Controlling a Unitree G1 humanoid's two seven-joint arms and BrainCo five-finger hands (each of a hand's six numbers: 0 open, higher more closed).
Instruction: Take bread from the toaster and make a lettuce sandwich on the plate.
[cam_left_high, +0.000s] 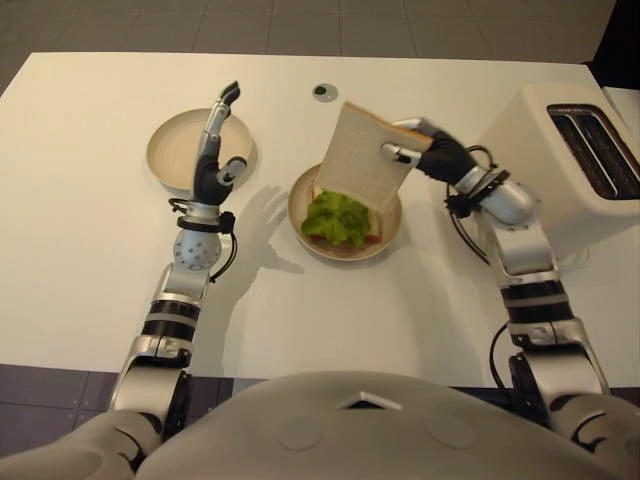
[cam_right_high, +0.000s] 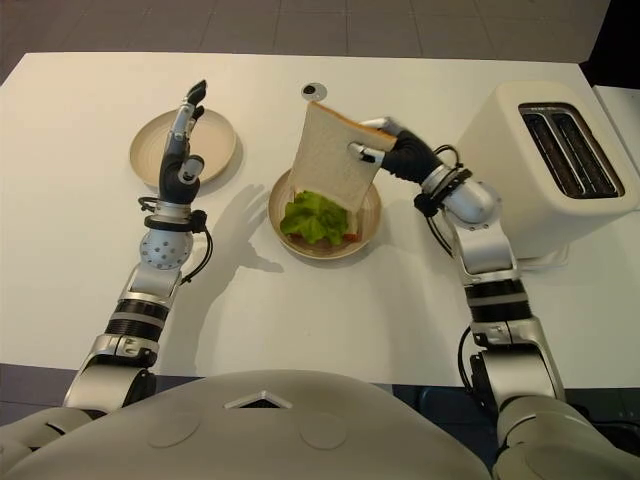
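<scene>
The right robot hand (cam_left_high: 428, 148) has the bread slice (cam_left_high: 358, 162) pinched by its upper right edge, fingers curled over the crust and thumb pressed on the near face. The wrist is bent inward toward the middle of the worktop (cam_left_high: 80, 250), and the forearm rises from the elbow just in front of the toaster (cam_left_high: 535, 150). The slice stands tilted, close to upright, with its top corner leaning away and its lower edge down over the plate (cam_left_high: 345, 251). Whether that edge touches the lettuce (cam_left_high: 335, 218) cannot be told from here.

On the plate the lettuce lies in a ruffled green heap, and under it the crust of a lower slice (cam_left_high: 374, 238) peeks out at the right rim. The toaster sits at the right end of the worktop, just beside the right arm, its two dark slots facing up.

Over on the other side, the left robot hand (cam_left_high: 214, 152) is raised with its fingers stretched straight up and away, spread open and holding nothing. Its forearm stands nearly vertical from the elbow. The hand hangs over the near right edge of a second plate (cam_left_high: 168, 150), which lies to the left of the sandwich plate and apart from it. A small dark round fitting (cam_left_high: 325, 92) is set in the worktop beyond the bread.
</scene>
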